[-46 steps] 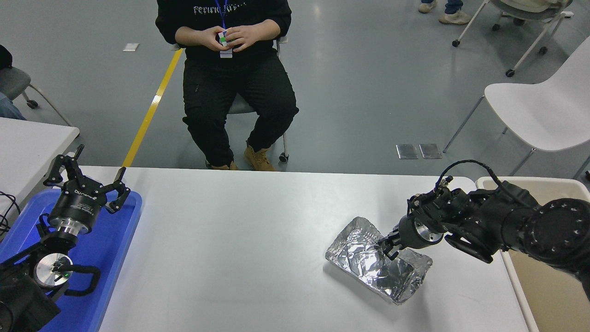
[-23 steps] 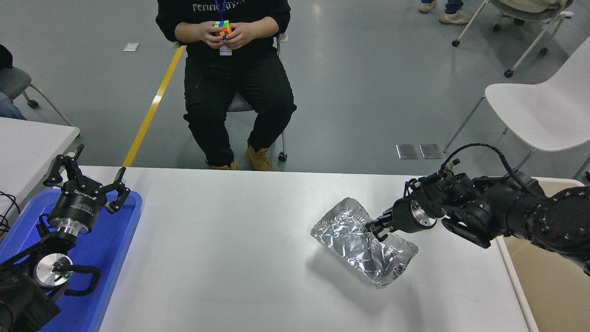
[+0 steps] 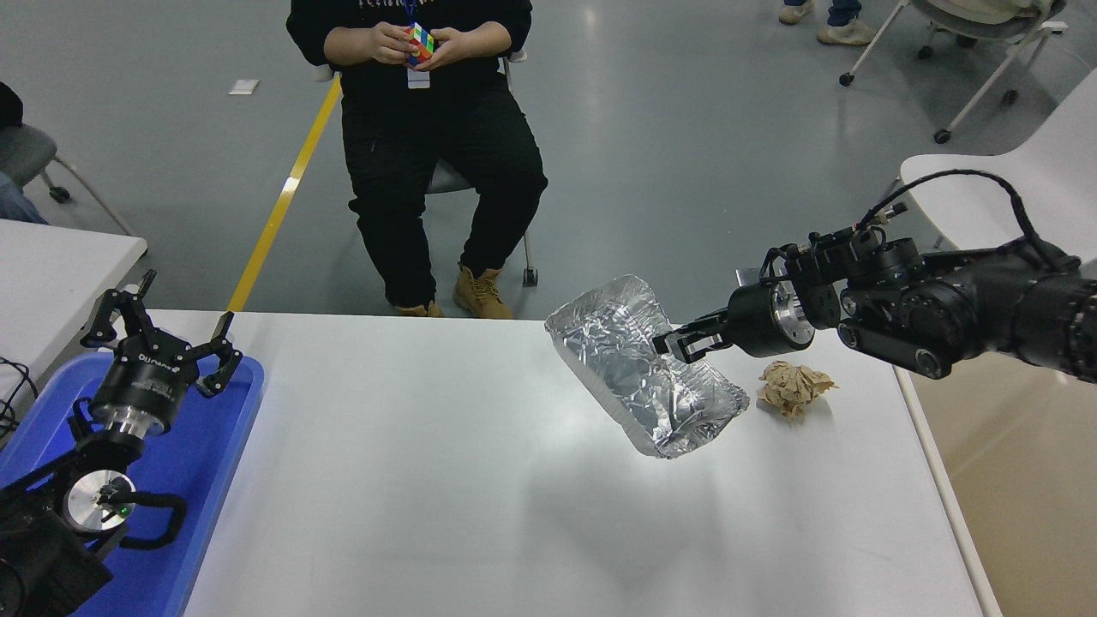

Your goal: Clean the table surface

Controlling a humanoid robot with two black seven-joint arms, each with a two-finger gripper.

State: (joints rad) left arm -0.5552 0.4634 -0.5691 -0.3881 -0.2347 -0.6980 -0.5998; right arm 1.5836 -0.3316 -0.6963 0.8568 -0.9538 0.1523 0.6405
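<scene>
Two pieces of rubbish are what I can count, and neither is in the beige bin yet. My right pincer is pinched shut on the rim of the crumpled foil tray, which hangs tilted in the air above the table surface, clear of it, with its shadow falling on the white top below. Just right of the foil tray, a brown paper wad lies on the table surface near its right edge, untouched. The beige bin stands right of the table surface, touching or nearly touching that edge; I cannot tell which.

By my reckoning I am partway through the first item: lifted, not yet dropped. Carrying the foil tray to the bin remains, then the paper wad. The rest of the table surface looks bare apart from a blue tray at its left end, over which my left pincer sits parked with its fingers spread, holding nothing. A person sits beyond the far edge, handling a coloured cube.
</scene>
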